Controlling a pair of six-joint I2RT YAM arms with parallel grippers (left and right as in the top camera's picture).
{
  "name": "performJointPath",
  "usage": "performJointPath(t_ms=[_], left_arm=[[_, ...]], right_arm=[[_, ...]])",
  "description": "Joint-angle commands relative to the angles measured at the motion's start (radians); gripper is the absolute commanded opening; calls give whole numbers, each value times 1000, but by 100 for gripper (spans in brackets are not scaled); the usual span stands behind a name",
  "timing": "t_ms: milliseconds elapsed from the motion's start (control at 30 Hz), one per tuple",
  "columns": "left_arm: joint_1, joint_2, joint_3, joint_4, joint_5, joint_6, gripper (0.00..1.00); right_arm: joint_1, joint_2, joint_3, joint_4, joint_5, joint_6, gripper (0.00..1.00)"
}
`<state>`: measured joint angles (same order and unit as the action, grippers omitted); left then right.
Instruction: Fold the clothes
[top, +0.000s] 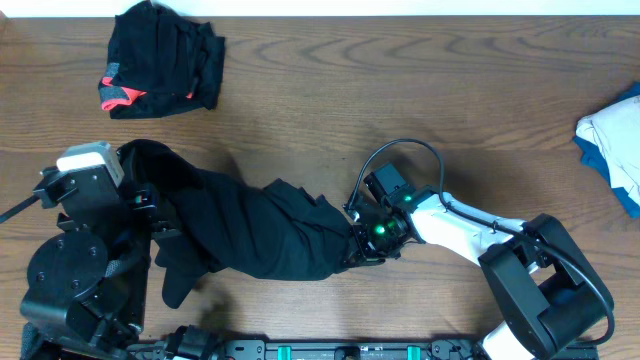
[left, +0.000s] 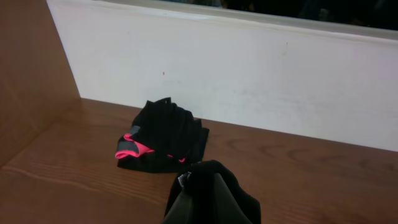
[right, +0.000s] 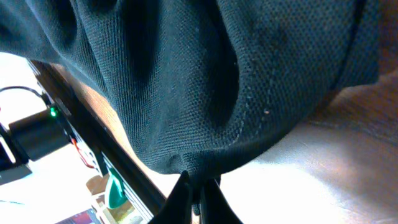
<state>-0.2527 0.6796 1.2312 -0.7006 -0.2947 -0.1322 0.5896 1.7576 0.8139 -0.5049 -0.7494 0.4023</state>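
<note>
well, black garment (top: 262, 228) in both jaws

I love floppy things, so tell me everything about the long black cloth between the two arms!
The black garment is soft, knit-looking fabric, crumpled into a long wrinkly bundle that stretches across the wooden table. The left end effector grips one bunched end, and the right end effector pinches the other edge.

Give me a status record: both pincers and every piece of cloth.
left pincer: shut on long black garment, left end
right pincer: shut on long black garment, right end
long black garment: bunched, spanning between both pincers
coral-trimmed black garment: bundled, far left, apart
white and blue cloth: right edge, partly out of frame
</note>
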Motion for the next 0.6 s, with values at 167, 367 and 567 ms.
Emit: performJointPath(t_ms=[167, 367, 567], left_arm=[[-2, -3, 30, 5, -13, 9, 6], [-2, -3, 30, 16, -12, 8, 6], [-2, -3, 30, 39, -8, 8, 6]], right_arm=[[4, -33, 9, 27, -13, 10, 1], [-25, -159, 78, 11, 69, 8, 1], [-64, -345, 212, -104, 290, -26, 1]])
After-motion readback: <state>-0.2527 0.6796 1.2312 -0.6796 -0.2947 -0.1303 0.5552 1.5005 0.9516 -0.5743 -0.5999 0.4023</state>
